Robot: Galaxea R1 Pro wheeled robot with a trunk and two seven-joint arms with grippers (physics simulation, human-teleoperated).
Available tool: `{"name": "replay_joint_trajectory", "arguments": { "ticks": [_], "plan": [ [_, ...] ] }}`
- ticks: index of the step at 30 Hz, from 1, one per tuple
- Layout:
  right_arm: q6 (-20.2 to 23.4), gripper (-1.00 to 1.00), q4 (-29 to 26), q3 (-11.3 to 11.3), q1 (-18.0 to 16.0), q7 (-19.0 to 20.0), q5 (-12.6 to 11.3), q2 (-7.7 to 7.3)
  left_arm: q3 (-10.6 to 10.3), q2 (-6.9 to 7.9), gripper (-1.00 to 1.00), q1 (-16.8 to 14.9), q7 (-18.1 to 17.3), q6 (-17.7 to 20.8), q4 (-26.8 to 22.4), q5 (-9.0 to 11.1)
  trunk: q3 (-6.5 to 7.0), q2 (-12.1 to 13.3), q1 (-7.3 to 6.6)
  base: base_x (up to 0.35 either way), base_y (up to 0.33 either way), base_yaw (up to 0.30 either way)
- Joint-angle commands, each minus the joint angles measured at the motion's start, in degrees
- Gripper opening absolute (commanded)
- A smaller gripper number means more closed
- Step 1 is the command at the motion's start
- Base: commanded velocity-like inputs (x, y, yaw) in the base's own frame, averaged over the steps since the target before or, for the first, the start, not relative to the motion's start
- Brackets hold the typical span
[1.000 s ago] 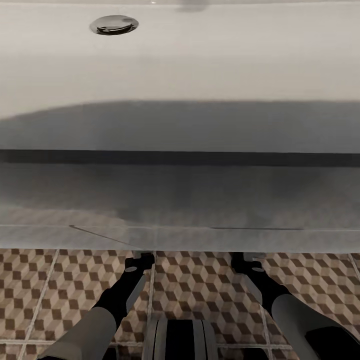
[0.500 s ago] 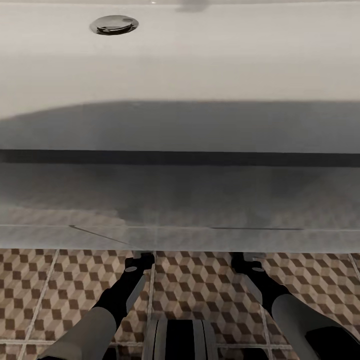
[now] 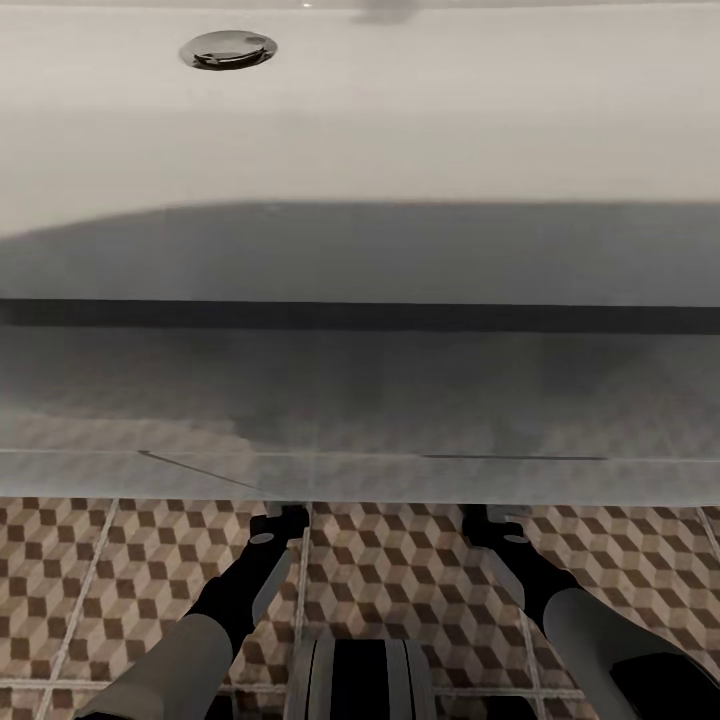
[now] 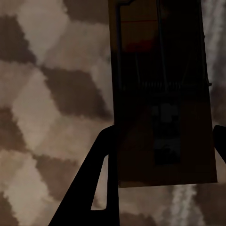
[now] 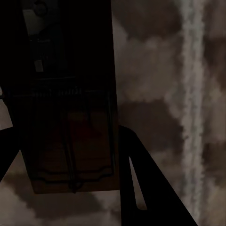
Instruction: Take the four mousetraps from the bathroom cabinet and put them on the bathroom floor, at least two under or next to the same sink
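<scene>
Two claws, each with a mousetrap between its fingers, both low over the bathroom floor at the foot of the bathroom sink.

Left claw [image 4: 160,155]: fingers set either side of a mousetrap [image 4: 162,99], dark brown base with pale wire parts. In the left wrist view one finger [image 4: 89,188] lies along the trap's long edge and the other shows just at the far edge; the grip looks closed on it, though the dim render makes actual contact hard to confirm. Cube-pattern tile lies close beneath.

Right claw [image 5: 61,155]: likewise holding a second mousetrap [image 5: 70,108], one finger [image 5: 141,183] along its edge, the trap dark and partly in shadow. A pale grout line runs just beside it.

Head view: left claw [image 3: 278,522] and right claw [image 3: 492,524] both reach toward the lower edge of the white vanity, above the bathroom floor [image 3: 400,570]. The bathroom sink [image 3: 400,120] spans the upper picture, its chrome drain [image 3: 228,49] near the top.

Hazards, as judged:
- Release from above the tile may let a trap bounce, flip, or skid away from the sink; cause, opening before the base is flat on the floor.
- Pressing lower may jam fingers or trap against tile or vanity front.
- Height over the floor is unclear from here, so either fault is plausible.
- Remaining traps are unaccounted for here.
</scene>
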Motion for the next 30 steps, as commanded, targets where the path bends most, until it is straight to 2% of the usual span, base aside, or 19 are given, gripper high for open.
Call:
{"name": "replay_joint_trajectory", "arguments": {
  "ticks": [1,25,30],
  "plan": [
    [0.32,-1.0,-0.16,0.49,0.01,-0.37,-0.66,-0.05,-0.42,0.07,-1.0,-0.01,0.59,0.26,-0.11,0.53,-0.03,-0.01,-0.01,0.0,0.0,0.0],
    [0.3,-1.0,-0.2,0.5,0.01,-0.38,-0.66,-0.06,-0.42,0.01,-1.0,-0.01,0.59,0.25,-0.13,0.53,-0.03,-0.01,-0.01,0.0,0.0,0.0],
    [0.29,-1.0,-0.2,0.5,0.01,-0.38,-0.66,-0.1,-0.42,0.01,-1.0,-0.01,0.59,0.3,-0.13,0.53,-0.92,-0.07,0.09,0.0,0.0,0.0]
  ]
}}
